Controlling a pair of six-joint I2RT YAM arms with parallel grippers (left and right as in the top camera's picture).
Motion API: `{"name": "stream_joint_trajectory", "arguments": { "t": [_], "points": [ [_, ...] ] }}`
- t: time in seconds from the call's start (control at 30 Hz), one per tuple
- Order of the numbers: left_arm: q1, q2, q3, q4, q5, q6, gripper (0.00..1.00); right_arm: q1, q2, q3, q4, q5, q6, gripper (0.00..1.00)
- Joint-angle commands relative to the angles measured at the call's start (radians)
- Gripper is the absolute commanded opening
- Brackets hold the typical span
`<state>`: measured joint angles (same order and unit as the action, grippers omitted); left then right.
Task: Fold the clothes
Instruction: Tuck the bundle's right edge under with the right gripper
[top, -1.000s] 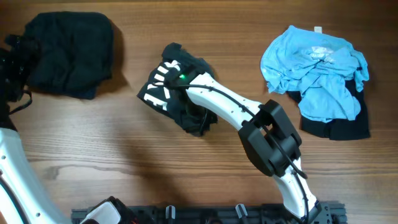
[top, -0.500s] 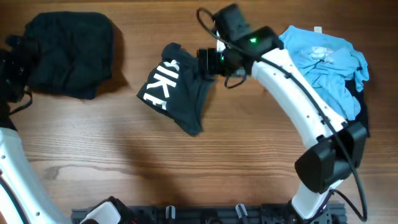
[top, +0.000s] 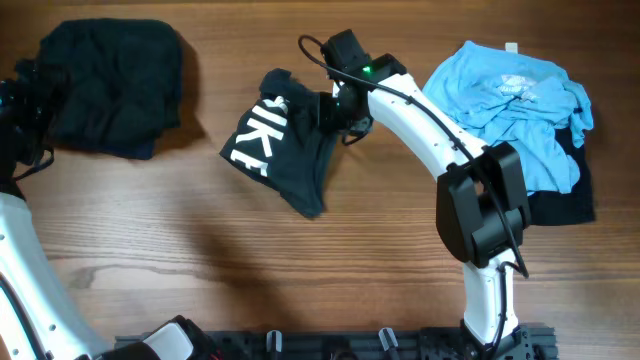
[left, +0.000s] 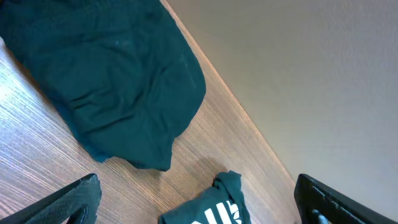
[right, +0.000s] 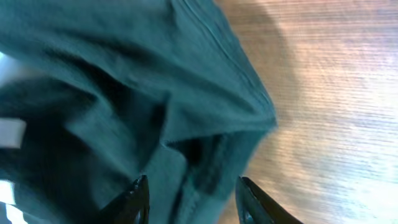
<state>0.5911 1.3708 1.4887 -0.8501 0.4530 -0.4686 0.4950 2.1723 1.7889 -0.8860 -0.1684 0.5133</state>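
Black garment (top: 290, 150) lies mid-desk (top: 150, 250), with white letters "IKE", probably Nike, along its left edge. Its long axis runs far-to-near, tapering nearward. Right claw (top: 335, 110) sits half-spread over cloth at its far-right corner; grip unclear. Left claw (left: 196, 186) gapes wide, empty.

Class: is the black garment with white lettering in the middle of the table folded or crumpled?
Crumpled: the black garment lies in a bunched, wrinkled heap with uneven edges.
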Motion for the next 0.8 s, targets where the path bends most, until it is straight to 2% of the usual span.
{"name": "stream_joint_trajectory", "arguments": {
  "t": [0.0, 0.17, 0.37, 0.47, 0.53, 0.6, 0.77],
  "points": [
    [0.002, 0.005, 0.010, 0.000, -0.009, 0.020, 1.00, 0.016, 0.021, 0.002, 0.045, -0.013, 0.061, 0.47],
    [0.002, 0.005, 0.010, 0.000, -0.009, 0.020, 1.00, 0.027, 0.066, 0.002, 0.101, 0.013, 0.092, 0.44],
    [0.002, 0.005, 0.010, 0.000, -0.009, 0.020, 1.00, 0.029, 0.071, 0.002, 0.148, 0.111, 0.119, 0.34],
    [0.002, 0.005, 0.010, 0.000, -0.009, 0.020, 1.00, 0.029, 0.071, 0.002, 0.140, 0.175, 0.118, 0.25],
    [0.002, 0.005, 0.010, 0.000, -0.009, 0.020, 1.00, 0.022, 0.071, 0.002, 0.121, 0.206, 0.119, 0.11],
    [0.002, 0.005, 0.010, 0.000, -0.009, 0.020, 1.00, 0.011, 0.071, 0.002, 0.105, 0.217, 0.123, 0.04],
    [0.002, 0.006, 0.010, 0.000, -0.009, 0.020, 1.00, -0.052, 0.071, 0.002, 0.072, 0.233, 0.132, 0.04]
  ]
}}
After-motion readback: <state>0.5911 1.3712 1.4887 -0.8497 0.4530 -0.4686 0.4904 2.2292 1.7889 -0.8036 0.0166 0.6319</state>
